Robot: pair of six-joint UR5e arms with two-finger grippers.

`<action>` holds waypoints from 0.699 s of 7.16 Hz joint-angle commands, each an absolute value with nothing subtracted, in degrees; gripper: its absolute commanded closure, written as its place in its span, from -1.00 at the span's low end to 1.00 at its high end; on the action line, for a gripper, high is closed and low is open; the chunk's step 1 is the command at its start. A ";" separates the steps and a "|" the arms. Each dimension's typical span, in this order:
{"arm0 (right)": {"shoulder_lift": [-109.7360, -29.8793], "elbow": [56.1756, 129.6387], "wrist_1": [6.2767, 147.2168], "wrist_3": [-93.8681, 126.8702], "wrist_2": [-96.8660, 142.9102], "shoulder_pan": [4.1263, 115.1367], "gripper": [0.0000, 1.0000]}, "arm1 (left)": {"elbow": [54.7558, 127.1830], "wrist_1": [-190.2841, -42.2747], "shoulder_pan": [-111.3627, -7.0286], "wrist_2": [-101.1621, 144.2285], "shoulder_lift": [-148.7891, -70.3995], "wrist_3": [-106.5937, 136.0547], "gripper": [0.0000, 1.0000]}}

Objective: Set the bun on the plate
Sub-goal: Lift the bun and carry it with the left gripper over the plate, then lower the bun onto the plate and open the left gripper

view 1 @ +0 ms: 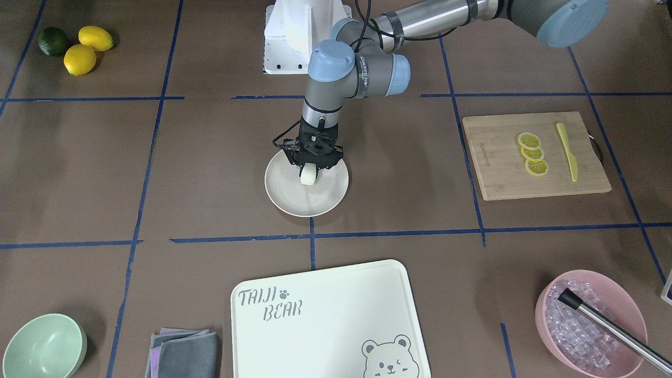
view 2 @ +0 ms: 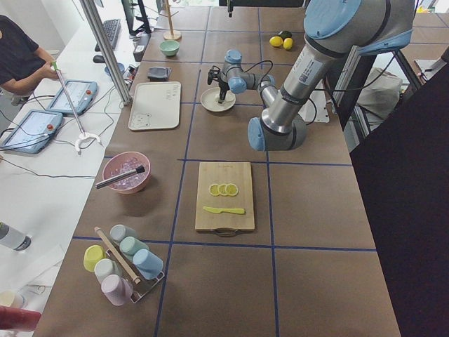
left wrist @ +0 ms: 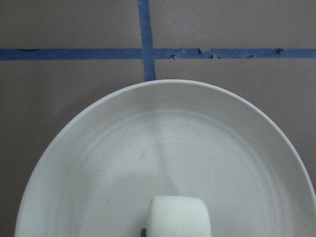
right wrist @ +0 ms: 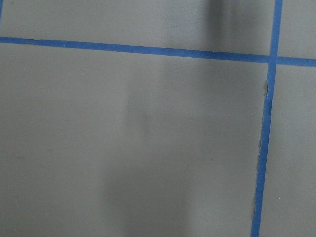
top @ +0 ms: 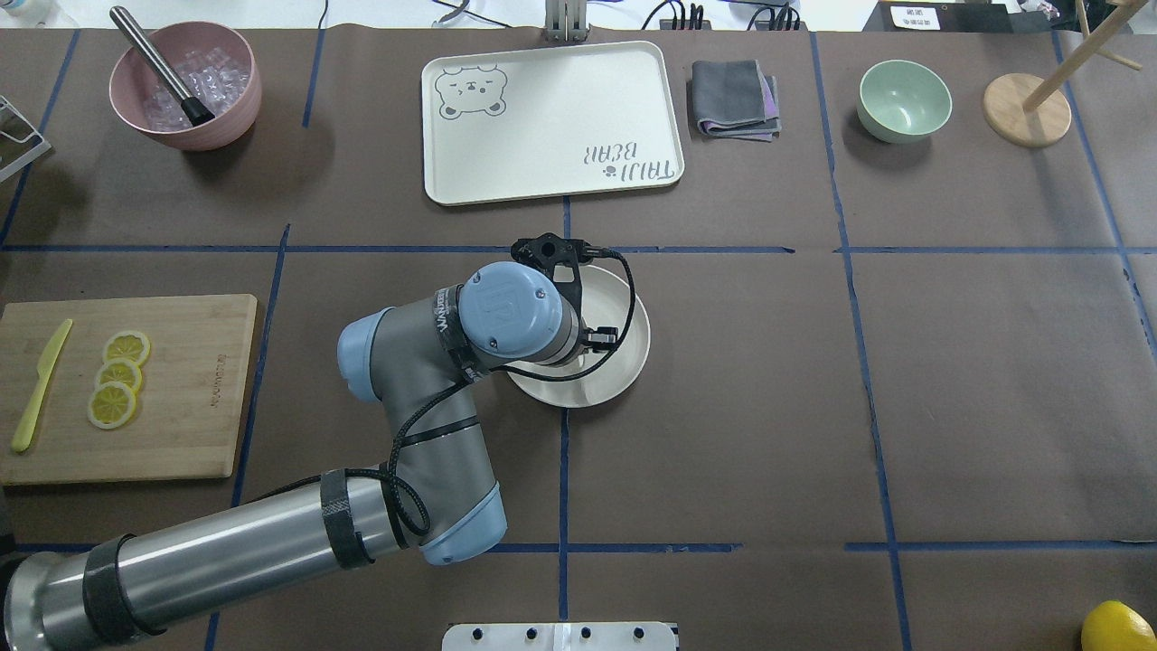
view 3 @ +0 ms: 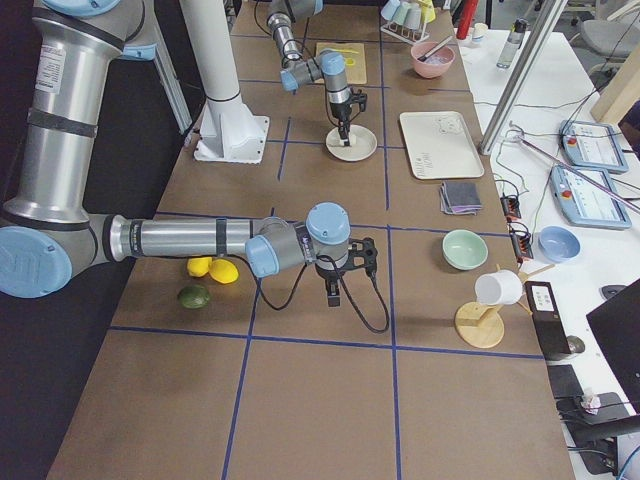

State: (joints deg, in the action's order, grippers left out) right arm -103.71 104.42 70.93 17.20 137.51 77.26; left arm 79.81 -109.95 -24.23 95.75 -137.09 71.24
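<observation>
Status: left gripper (view 1: pixel 310 166) has its jaws narrowed onto the bun (view 1: pixel 308 176), pinching it on two opposite sides, low over the robot-side half of the plate (view 1: pixel 294 208). I can't tell whether it touches the plate. I judge the bun light and soft, likely to squash if over-squeezed, and smooth enough to slip, so grip gently across the sides at mid-height. Pose: left arm (top: pixel 425 425) has its elbow bent, wrist straight down over the plate, fingers vertical. Right gripper (view 3: pixel 333 291) points down over bare table (view 3: pixel 300 400), well apart from the plate. I can't tell how far its jaws are open.
</observation>
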 commanded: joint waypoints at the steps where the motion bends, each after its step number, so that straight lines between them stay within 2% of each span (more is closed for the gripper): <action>1: -103.80 104.50 70.93 17.23 137.55 77.26 -0.99 | 79.37 -109.95 -24.00 95.19 -137.37 71.19 0.10; 2: -103.71 104.50 70.93 17.23 137.55 77.26 -0.99 | 79.37 -109.95 -23.99 95.19 -137.37 71.10 -0.32; 3: -103.62 104.50 70.93 17.23 137.55 77.26 -0.99 | 79.45 -109.95 -24.08 95.19 -137.29 71.10 -0.99; 5: -103.45 104.41 70.93 17.23 137.46 77.26 -0.99 | 79.54 -109.86 -24.08 95.10 -137.28 71.02 -0.99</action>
State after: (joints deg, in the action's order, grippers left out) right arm -103.56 104.46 70.93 17.23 137.53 77.25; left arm 79.47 -109.93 -24.04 95.13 -137.26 71.05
